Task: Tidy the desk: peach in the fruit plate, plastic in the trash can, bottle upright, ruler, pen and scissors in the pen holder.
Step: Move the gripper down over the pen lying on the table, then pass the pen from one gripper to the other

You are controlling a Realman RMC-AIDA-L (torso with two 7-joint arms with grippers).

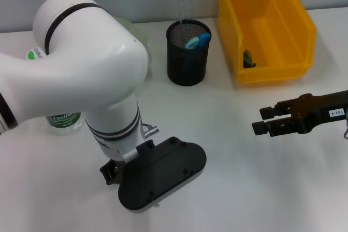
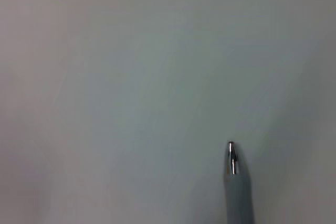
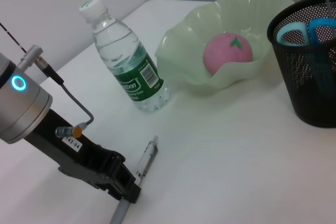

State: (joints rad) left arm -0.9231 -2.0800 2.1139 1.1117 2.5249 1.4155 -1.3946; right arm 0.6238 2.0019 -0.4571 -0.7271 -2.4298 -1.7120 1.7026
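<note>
In the right wrist view my left gripper [image 3: 127,191] is low over the table, its black fingers closed around the grey pen [image 3: 146,157], whose silver tip [image 2: 232,160] points away from it. The water bottle [image 3: 126,64] stands upright beside the pale green fruit plate [image 3: 181,51], which holds the pink peach [image 3: 228,53]. The black mesh pen holder [image 1: 187,52] contains the blue-handled scissors [image 1: 197,40] and a clear ruler [image 1: 185,5]. A crumpled piece of plastic [image 1: 248,59] lies in the yellow trash can [image 1: 296,31]. My right gripper [image 1: 262,120] hovers open at the right with nothing between its fingers.
In the head view my bulky left arm [image 1: 87,63] hides most of the fruit plate and part of the bottle [image 1: 64,119]. Bare white tabletop [image 1: 234,183] stretches between the two grippers and toward the front edge.
</note>
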